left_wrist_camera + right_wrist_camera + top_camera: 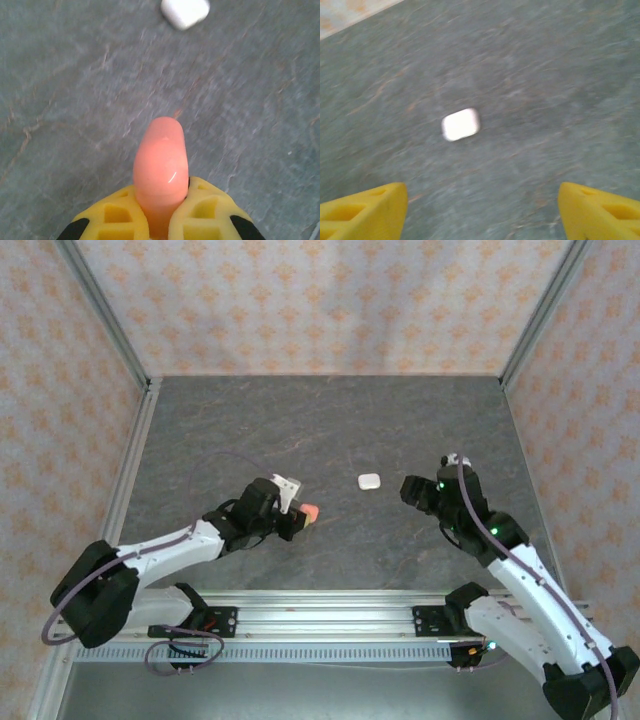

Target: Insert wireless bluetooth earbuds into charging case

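Tool on the left arm is closed on a smooth, coral-pink, rounded plastic charging case. Its yellow fingers pinch the case at its lower end, so most of the body sticks out ahead of them, lifted over the grey stone-patterned tabletop. The right tool is spread wide with nothing between its jaws, and it points at a small white rounded-square plastic charging case. That case lies flat on the tabletop between the two arms, apart from both.

I judge the step in hand to be letting go of the pink case. To do that well, the left tool should open gently, because the glossy shell looks slippery and is gripped close to one end. The case would be safer set down or steadied low over the tabletop before anything is pushed against it. The right tool should narrow before it closes on anything this small, and it should come in slowly and square to the white case rather than at a slant. Whether either lid is open, I cannot tell.

No brand, label or writing can be read on either case. The pink shell shows only a glint of light, and the right wrist view is too blurred for fine marks.
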Motion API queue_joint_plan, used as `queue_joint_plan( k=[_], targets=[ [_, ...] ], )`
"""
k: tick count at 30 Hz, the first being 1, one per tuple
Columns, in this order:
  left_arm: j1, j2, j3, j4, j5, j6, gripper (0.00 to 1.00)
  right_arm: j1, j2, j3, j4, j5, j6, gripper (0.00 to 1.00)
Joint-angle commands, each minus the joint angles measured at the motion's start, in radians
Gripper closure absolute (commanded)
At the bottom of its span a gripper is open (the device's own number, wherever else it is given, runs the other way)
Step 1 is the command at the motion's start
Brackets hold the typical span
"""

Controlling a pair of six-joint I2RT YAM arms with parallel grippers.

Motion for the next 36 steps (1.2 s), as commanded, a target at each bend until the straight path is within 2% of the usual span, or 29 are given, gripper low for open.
queue_joint_plan(
  k=[1,5,7,9,14,19,24,27,29,31,32,36],
  targets=[
    [0.004,0.05,-0.01,-0.019,-0.003,-0.026,0.97,-0.002,-0.059,-0.071,0.078,0.246,-0.011,0.14],
    [0.003,0.126,0.002,0.017,0.011,-0.051,0.84,-0.003,-0.06,-0.113,0.08,0.333,-0.028,0.07],
    [0.004,0.145,0.021,-0.004,-0.004,-0.053,0.71,-0.003,-0.052,-0.128,0.09,0.372,-0.044,0.02],
    [0.003,0.15,0.039,-0.035,-0.055,-0.057,0.54,-0.004,-0.037,-0.145,0.111,0.422,-0.061,0.01],
    [0.007,0.098,0.121,-0.152,-0.226,-0.002,0.28,-0.006,0.014,-0.178,0.192,0.554,-0.104,0.01],
    [0.07,0.023,0.241,-0.291,-0.342,0.105,0.0,-0.045,0.052,-0.216,0.328,0.587,-0.181,0.01],
    [0.187,-0.058,0.273,-0.306,-0.469,0.175,0.0,-0.141,0.096,-0.285,0.485,0.539,-0.206,0.01],
    [0.271,-0.103,0.207,-0.22,-0.567,0.208,0.0,-0.195,0.117,-0.322,0.62,0.43,-0.293,0.0],
    [0.332,-0.124,0.148,-0.151,-0.628,0.204,0.0,-0.199,0.126,-0.388,0.798,0.423,-0.375,0.0],
    [0.363,-0.142,0.083,-0.073,-0.699,0.204,0.0,-0.219,0.146,-0.42,0.902,0.415,-0.409,0.0],
    [0.375,-0.15,0.054,-0.031,-0.737,0.196,0.0,-0.236,0.165,-0.423,0.923,0.403,-0.409,0.01],
    [0.431,-0.144,-0.034,0.072,-0.773,0.184,0.0,-0.296,0.24,-0.421,0.954,0.341,-0.374,0.01]
  ],
)
